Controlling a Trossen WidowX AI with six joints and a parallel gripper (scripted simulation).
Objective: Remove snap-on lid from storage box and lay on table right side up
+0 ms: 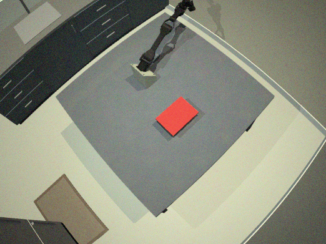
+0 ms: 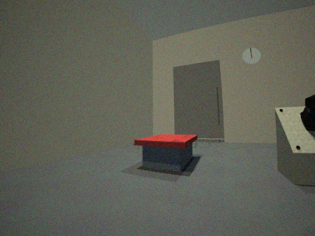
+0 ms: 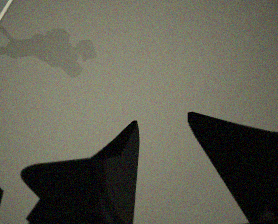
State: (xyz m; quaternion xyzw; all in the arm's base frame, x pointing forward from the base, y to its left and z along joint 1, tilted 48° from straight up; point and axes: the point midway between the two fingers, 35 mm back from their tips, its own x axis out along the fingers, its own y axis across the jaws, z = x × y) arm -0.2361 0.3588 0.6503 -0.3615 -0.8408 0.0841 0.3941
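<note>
The red lid [image 1: 177,116] [image 2: 166,140] sits level on top of the storage box, its edges jutting past the walls. The dark blue-grey box [image 2: 161,157] stands upright on the grey table [image 1: 125,133] [image 2: 90,201]; from above the lid hides nearly all of it. My gripper [image 1: 188,2] [image 3: 162,120] is far from the box, beyond the arm's base at the table's far corner. In the wrist view its two black fingers stand apart with nothing between them. The gripper is out of frame in the exterior view.
The arm's pale wedge-shaped mount [image 1: 145,80] [image 2: 288,165] stands on the table between the box and the outstretched arm. Dark drawer cabinets [image 1: 103,24] run along the table's upper left side. The wrist view shows only a plain surface with the arm's shadow beyond the fingers.
</note>
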